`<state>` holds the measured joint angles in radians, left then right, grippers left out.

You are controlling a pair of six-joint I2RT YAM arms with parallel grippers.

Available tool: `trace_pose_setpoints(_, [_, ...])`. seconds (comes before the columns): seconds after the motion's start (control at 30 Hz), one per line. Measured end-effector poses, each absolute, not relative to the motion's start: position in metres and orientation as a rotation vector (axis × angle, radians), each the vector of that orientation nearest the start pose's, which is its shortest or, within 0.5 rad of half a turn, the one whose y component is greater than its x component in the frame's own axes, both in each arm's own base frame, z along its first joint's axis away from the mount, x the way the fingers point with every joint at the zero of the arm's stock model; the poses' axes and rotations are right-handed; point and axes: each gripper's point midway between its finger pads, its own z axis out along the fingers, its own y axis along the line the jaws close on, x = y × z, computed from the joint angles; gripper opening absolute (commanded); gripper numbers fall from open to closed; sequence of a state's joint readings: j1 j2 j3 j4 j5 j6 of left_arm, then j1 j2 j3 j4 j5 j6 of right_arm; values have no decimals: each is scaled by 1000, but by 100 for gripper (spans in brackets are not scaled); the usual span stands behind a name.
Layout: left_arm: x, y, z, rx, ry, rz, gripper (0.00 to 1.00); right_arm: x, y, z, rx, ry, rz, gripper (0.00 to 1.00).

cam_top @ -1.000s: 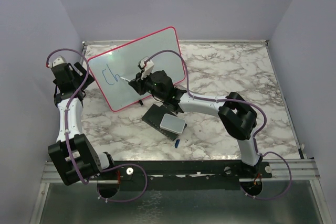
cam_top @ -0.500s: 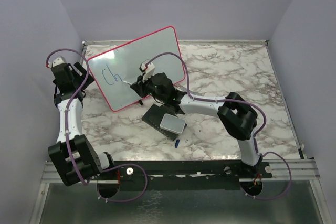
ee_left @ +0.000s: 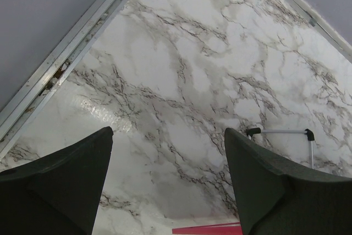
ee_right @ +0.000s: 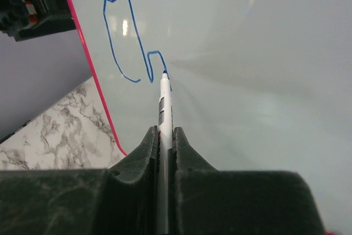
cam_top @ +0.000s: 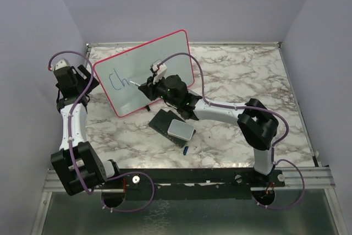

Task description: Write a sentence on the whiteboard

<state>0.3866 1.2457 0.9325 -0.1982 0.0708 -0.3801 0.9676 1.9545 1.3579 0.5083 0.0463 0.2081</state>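
Whiteboard (cam_top: pixel 165 53), sentence (cam_top: pixel 118 80) begun: only "Ch" written (remaining words outstanding, by my estimate); right gripper (ee_right: pixel 163 133) clamped on marker (ee_right: pixel 163 97); left gripper (ee_left: pixel 168 136) agape, empty.

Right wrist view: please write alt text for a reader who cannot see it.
The right hand grips a white marker, its tip just off the whiteboard, in front of the last stroke of blue letters "Ch". The red frame and marble table show at lower left.
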Motion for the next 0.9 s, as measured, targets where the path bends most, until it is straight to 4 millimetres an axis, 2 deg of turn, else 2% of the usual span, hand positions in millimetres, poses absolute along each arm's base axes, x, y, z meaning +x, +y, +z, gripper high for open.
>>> trace_pose_setpoints(0.2, [367,119,190,-738,1945,-70,83,336,488,238,-584,1564,868,1])
trace_pose_setpoints(0.3, [366,119,189,-739,1948,-71,83,336,487,245,-576,1549,873,1])
trace_pose_setpoints(0.7, [366,118,188,-737,1951,-75,83,338,484,235,-579,1569,861,1])
trace_pose_setpoints(0.9, [366,118,188,-736,1952,-78,83,342,486,222,-590,1592,854,1])
